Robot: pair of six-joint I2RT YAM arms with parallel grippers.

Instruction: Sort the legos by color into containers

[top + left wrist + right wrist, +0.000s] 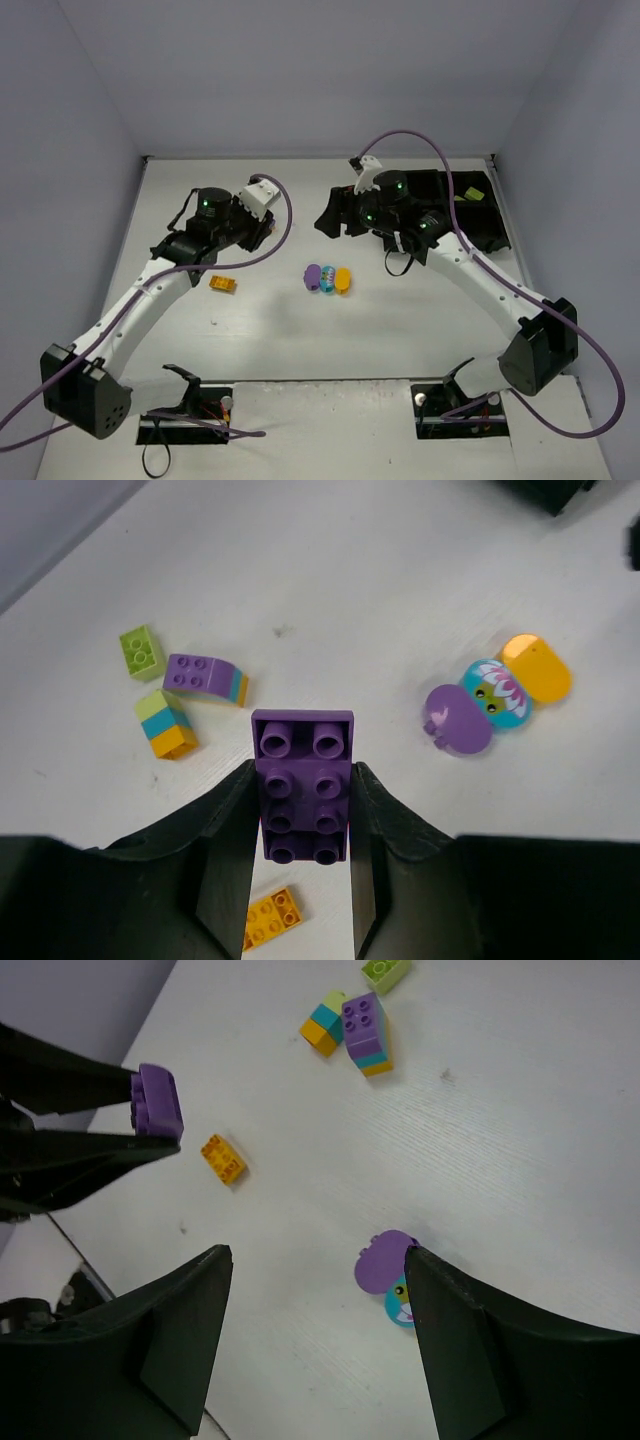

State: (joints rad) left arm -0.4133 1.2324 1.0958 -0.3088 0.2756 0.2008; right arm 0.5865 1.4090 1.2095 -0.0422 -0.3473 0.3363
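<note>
Sorting looks barely begun. The left claw (303, 780) grips a purple brick (303, 742) above the desk (300, 340). The right claw (315, 1252) gapes wide and empty. The tray (492, 233) sits at two o'clock with something lime inside. Three ovals (327, 279), an orange brick (223, 284) and mixed bricks (195, 673) at ten o'clock lie loose.

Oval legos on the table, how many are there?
3, side by side mid-table in the top view: purple oval brick left, cyan oval brick middle, orange oval brick right. More may be hidden in the black tray under the right arm.
</note>
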